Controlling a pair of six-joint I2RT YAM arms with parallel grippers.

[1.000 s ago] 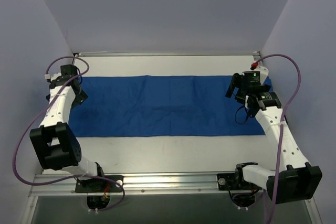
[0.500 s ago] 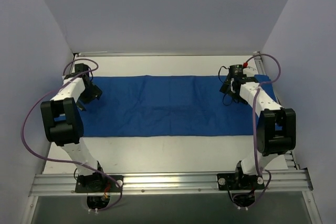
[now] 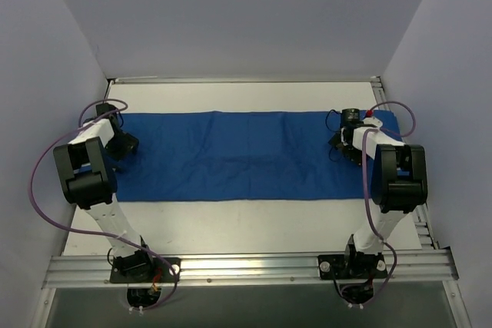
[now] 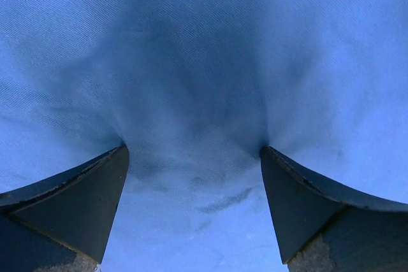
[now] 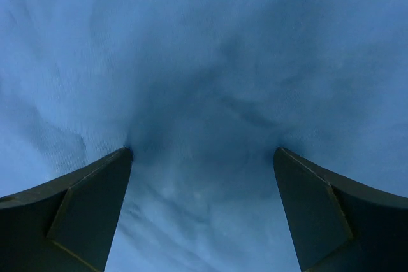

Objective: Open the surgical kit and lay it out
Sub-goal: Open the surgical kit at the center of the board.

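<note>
The royal-blue cloth wrap (image 3: 238,155) lies as a long flat strip across the table. My left gripper (image 3: 123,144) is open and points down at the cloth's left end. In the left wrist view both fingertips (image 4: 118,157) touch the cloth (image 4: 197,62), with nothing between them. My right gripper (image 3: 342,144) is open at the cloth's right end. In the right wrist view its fingertips (image 5: 284,157) also rest on the cloth (image 5: 204,49). The steel tray, clamps, tweezers and packets are out of view.
The white table (image 3: 246,224) shows in front of and behind the cloth. Grey walls close in the left, back and right sides. A metal rail (image 3: 246,266) runs along the near edge by the arm bases.
Both arms have folded upright, elbows raised, so the wrists now point steeply down onto the cloth ends. The left gripper moved right then back left. The cloth has not shifted.
</note>
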